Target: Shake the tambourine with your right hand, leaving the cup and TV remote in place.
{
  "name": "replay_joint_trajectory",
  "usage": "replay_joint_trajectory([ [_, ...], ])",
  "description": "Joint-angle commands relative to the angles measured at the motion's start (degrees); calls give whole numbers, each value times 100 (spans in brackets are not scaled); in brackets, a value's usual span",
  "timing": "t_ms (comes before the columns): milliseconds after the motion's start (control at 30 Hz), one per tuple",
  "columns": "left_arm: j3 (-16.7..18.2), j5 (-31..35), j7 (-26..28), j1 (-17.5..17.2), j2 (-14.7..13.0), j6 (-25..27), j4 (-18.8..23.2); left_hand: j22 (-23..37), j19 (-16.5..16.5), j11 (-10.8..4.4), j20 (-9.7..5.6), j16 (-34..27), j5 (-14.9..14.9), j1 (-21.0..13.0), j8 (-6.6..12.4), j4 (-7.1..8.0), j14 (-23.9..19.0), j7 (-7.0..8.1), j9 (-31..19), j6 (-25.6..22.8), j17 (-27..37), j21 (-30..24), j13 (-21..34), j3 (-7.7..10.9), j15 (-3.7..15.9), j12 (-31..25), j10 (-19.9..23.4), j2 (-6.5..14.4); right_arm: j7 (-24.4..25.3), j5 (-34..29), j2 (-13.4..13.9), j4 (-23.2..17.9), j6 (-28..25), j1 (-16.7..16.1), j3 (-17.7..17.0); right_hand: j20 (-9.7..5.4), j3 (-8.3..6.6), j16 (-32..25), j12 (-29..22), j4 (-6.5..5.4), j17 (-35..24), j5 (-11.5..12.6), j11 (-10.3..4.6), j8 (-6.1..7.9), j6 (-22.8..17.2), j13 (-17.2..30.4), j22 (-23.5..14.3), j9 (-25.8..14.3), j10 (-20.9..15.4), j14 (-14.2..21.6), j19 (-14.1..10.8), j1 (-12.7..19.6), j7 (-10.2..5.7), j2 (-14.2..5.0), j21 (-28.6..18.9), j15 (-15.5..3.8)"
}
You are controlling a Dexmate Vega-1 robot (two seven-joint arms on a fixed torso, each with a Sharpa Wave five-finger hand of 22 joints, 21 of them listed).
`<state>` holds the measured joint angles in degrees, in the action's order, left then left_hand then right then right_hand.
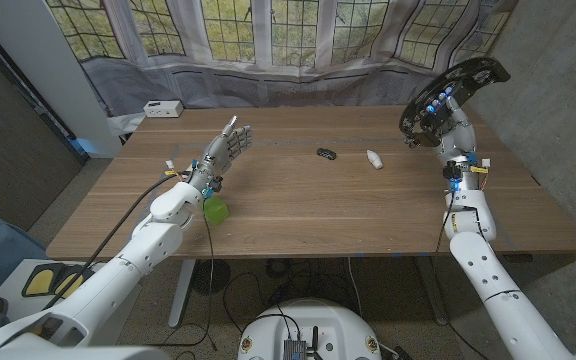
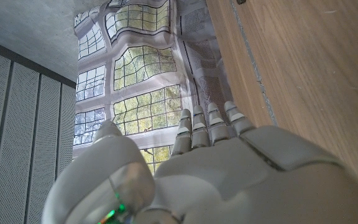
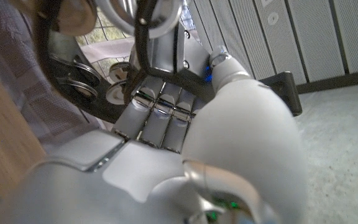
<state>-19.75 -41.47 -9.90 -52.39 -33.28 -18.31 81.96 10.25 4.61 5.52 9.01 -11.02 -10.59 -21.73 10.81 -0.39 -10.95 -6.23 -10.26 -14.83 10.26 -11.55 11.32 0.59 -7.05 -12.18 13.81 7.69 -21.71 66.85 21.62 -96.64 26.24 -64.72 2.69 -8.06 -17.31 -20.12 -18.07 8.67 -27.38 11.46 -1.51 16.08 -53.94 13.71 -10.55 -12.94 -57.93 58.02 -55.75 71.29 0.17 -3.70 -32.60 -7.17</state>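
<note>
My right hand (image 1: 456, 138) is raised above the table's far right and grips a black tambourine (image 1: 452, 92) with metal jingles, tilted up in the air. In the right wrist view the fingers (image 3: 160, 118) wrap round the tambourine's black frame (image 3: 98, 102). A green cup (image 1: 215, 210) stands at the table's left, close against my left forearm and partly hidden by it. My left hand (image 1: 230, 145) is lifted over the table with straight fingers and holds nothing; its palm (image 2: 229, 168) shows in the left wrist view. A small black thing (image 1: 326, 153) and a small white oblong (image 1: 374, 159) lie far middle; which is the remote I cannot tell.
The wooden table (image 1: 368, 215) ends against a curtained window wall. A white box (image 1: 162, 108) sits at the far left corner. Cables run along both forearms.
</note>
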Motion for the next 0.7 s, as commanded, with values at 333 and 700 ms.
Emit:
replay_joint_trajectory([
  [333,19,16,33,-17,-1,-38,38,19,-13,-26,42,7,3,38,5,10,-13,21,-8,-27,22,7,20,56,47,-14,5,-24,1293,-4226,2348,-1744,-778,385,488,36,-9,48,35,-11,-38,42,54,17,-459,21,-21,-29,-54,203,65,447,-363,-488,-74,-476],
  [700,23,55,105,-102,-61,-12,220,19,-19,-33,62,5,3,42,8,9,-16,34,-8,-36,22,9,20,62,48,-16,10,-24,2220,-6545,3055,-2909,-2404,635,1074,61,-2,77,59,3,-51,43,59,8,-471,11,-13,-27,-44,152,128,465,-350,-485,-93,-465],
])
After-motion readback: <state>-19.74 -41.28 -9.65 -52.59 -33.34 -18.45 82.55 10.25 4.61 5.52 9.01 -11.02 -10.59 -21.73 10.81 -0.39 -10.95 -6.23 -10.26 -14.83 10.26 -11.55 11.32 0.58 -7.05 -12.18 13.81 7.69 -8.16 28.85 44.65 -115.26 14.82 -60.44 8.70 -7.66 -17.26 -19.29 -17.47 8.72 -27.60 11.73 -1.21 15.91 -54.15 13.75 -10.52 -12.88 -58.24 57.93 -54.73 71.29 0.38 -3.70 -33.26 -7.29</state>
